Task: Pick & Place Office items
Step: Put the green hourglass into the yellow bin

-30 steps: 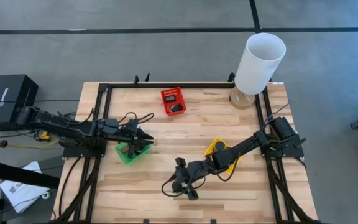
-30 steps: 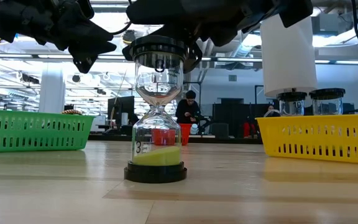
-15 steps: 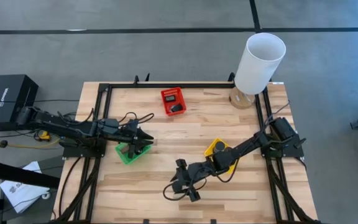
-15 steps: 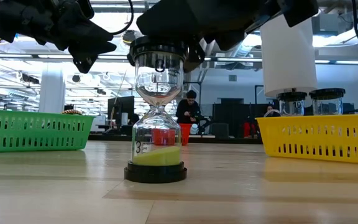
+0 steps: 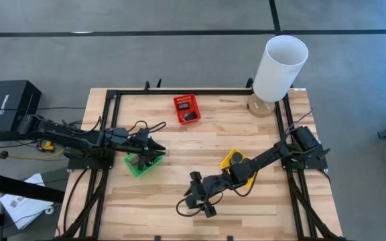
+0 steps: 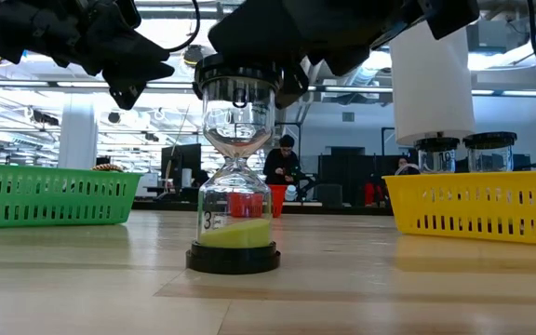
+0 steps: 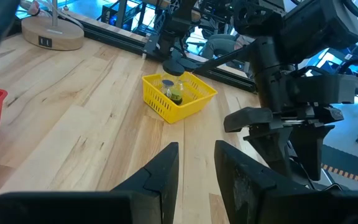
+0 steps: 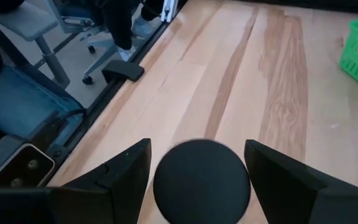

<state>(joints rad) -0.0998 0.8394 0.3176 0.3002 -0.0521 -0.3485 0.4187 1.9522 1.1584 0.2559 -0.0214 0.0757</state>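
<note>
- Nearest, the sand timer [image 6: 236, 177] stands upright on the table's front-middle boards, its black cap [image 8: 201, 180] between the right gripper [image 5: 194, 193]'s wide-spread fingers, not yet grasped.
- I'd say centre on the cap, close gently, lift straight up.
- Farther off, the left gripper [image 5: 154, 151] hangs over the green basket [image 5: 142, 165], fingers narrowly parted, empty.

Overhead light was even and bright; the desk [image 5: 200, 140] carried soft, short shadows. Low view was backlit by ceiling strips at 12 o'clock, arms silhouetted. Wrist views blurred near foreground; blue cast behind.
</note>
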